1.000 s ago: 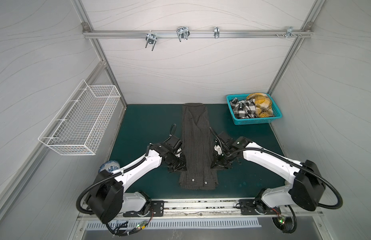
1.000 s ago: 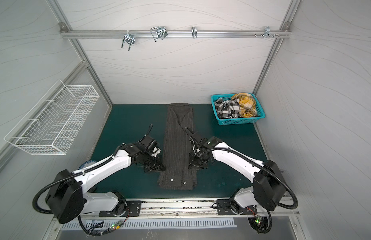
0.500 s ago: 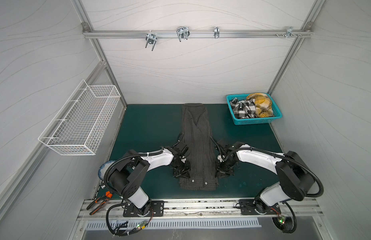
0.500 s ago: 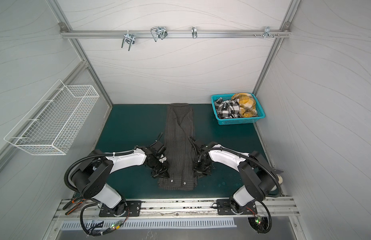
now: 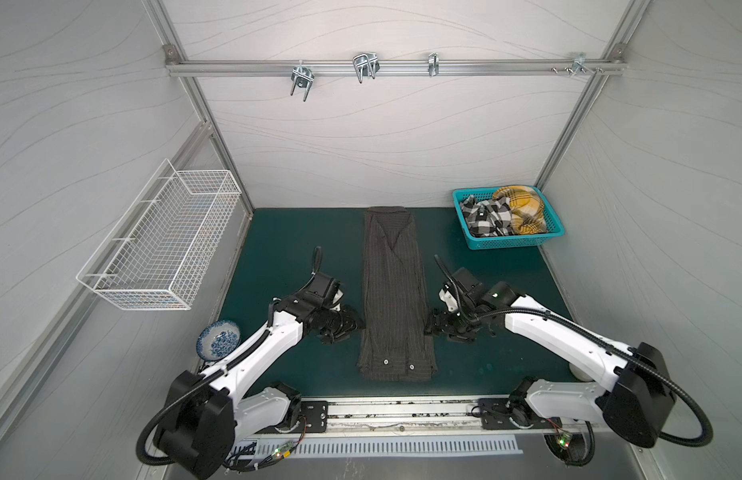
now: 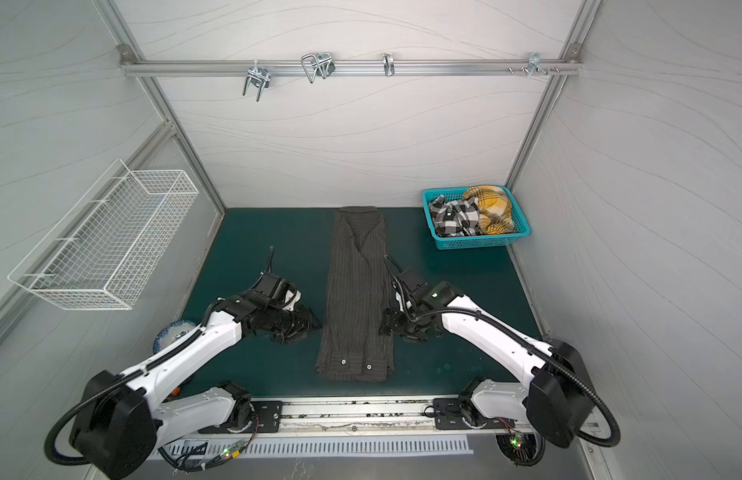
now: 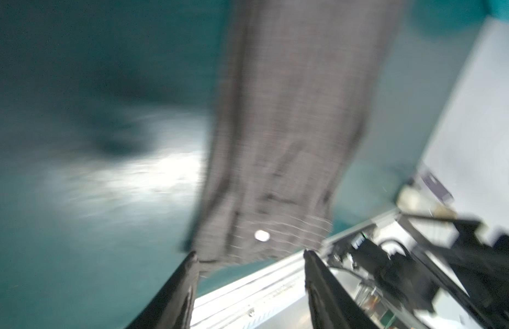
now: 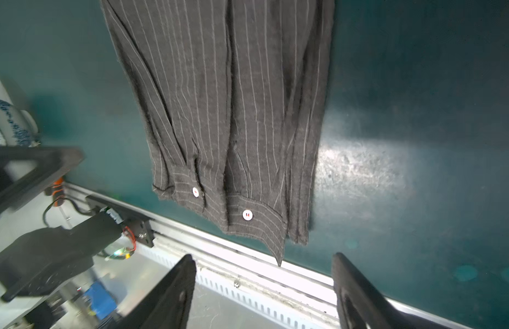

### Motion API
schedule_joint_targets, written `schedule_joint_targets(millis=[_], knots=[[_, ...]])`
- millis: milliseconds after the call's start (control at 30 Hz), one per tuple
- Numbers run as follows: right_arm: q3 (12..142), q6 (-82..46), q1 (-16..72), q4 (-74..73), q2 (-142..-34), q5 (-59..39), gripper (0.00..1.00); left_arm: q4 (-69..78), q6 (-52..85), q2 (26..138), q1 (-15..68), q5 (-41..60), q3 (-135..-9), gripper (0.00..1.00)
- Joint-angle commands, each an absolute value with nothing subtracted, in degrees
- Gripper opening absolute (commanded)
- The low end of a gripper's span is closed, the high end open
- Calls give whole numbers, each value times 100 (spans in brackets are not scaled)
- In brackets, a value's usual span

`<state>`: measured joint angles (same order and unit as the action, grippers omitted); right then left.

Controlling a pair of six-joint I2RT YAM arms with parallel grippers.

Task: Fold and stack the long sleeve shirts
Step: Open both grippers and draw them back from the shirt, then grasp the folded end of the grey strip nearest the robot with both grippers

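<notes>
Seen from above, the charcoal pinstriped shirt [image 5: 396,291] lies flat as a long narrow strip down the middle of the green mat [image 5: 286,249], with its buttoned cuffs at the near end. I see my left gripper [image 5: 354,326] just beside its left edge and my right gripper [image 5: 430,328] just beside its right edge. In both wrist views the jaws stand apart and empty. The black-and-white plaid shirt [image 5: 485,216] and the yellow plaid shirt [image 5: 523,208] sit crumpled in the teal basket [image 5: 506,242] at the far right corner.

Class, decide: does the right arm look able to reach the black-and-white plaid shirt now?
Probably yes: the right gripper is open, empty, with bare mat between it and the black-and-white plaid shirt.
</notes>
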<state>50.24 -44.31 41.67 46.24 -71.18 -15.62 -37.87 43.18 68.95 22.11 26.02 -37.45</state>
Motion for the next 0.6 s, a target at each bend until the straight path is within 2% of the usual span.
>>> schedule_joint_targets(millis=[0,100,233,567], knots=[[4689,-4382,4029,4338,-7298,-2192,72,-3934,4211,7133,2170,3091,-3578,63],[4322,-4590,4033,3972,-7347,-2395,70,-3859,4282,7290,2170,3011,-3531,64],[4063,-4718,4025,3694,-7696,-2550,68,-3313,4489,7508,2171,3505,-3298,57],[3906,-4975,4281,3361,-7949,-2633,65,-3016,4671,7580,2515,3499,-3124,58]])
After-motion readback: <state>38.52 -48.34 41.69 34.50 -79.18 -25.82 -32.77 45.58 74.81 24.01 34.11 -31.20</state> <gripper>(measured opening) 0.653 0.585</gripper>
